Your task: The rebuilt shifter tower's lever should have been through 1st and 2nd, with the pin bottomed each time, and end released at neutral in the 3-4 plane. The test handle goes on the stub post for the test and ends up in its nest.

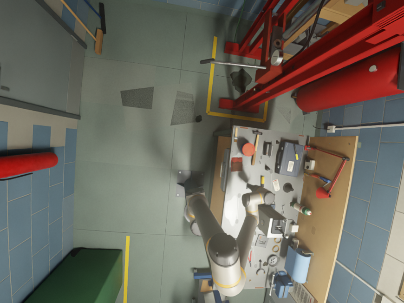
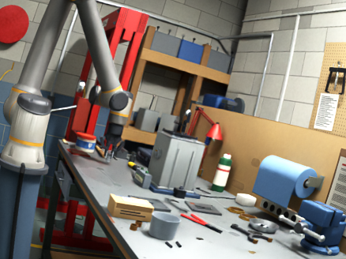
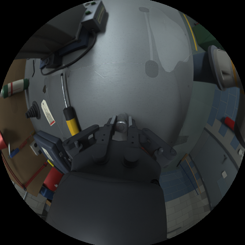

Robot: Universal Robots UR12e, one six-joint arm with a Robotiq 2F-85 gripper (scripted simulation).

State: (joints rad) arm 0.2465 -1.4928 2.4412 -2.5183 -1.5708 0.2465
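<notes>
My gripper (image 3: 120, 122) is low over the grey bench top, near the bench's far end (image 2: 111, 152). The test handle (image 3: 121, 126), a small silver metal cylinder, is clamped between the closed fingers. The shifter tower (image 2: 176, 159), a grey box, stands further along the bench toward the back board (image 1: 272, 222). Its lever is not clear from here. A black rubber boot (image 3: 32, 111) sits on the bench to the left in the wrist camera.
A blue-grey case (image 1: 289, 158) lies near the bench's back. A yellow-handled screwdriver (image 3: 69, 114) lies just left of the gripper. A red-lidded tub (image 2: 85, 141), a hammer (image 1: 256, 147), a green-capped bottle (image 2: 222, 172) and a red lamp (image 2: 212, 131) share the bench.
</notes>
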